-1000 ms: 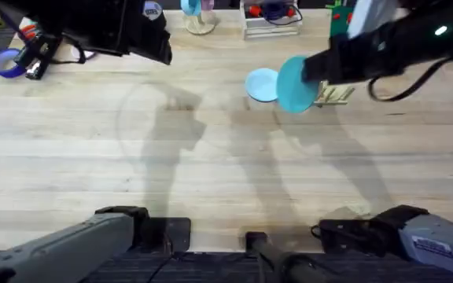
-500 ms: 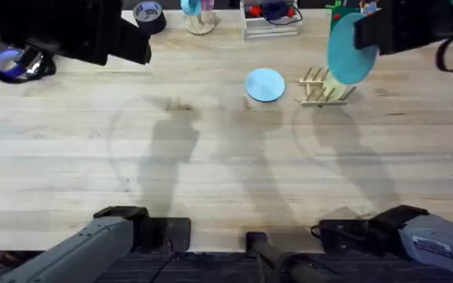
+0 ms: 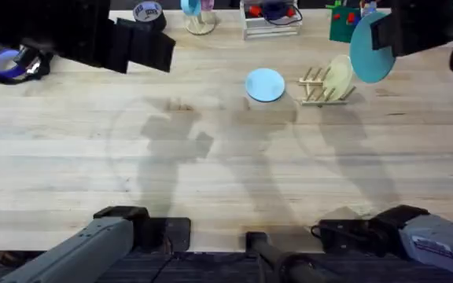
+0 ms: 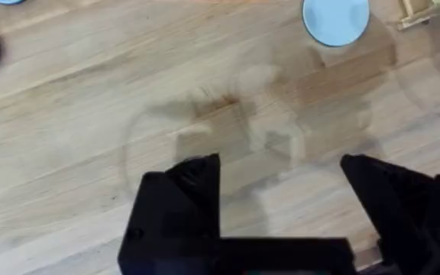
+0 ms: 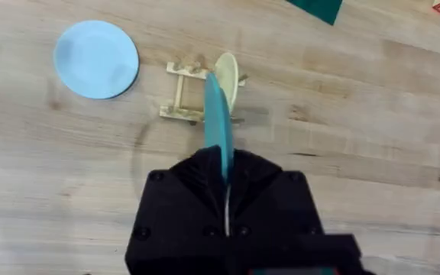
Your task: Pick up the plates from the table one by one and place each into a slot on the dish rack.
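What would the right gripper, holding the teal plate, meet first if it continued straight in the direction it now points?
Probably the dish rack: the right gripper holds the teal plate edge-on above it, near the cream plate already standing there. Depth is unclear.

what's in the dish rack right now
A cream plate stands on edge in one slot of the dish rack. The teal plate, held edge-on above, covers part of the rack.

One teal plate (image 3: 370, 52), one pale blue plate (image 3: 265, 85), one cream plate (image 3: 338, 79), one dish rack (image 3: 319, 90).
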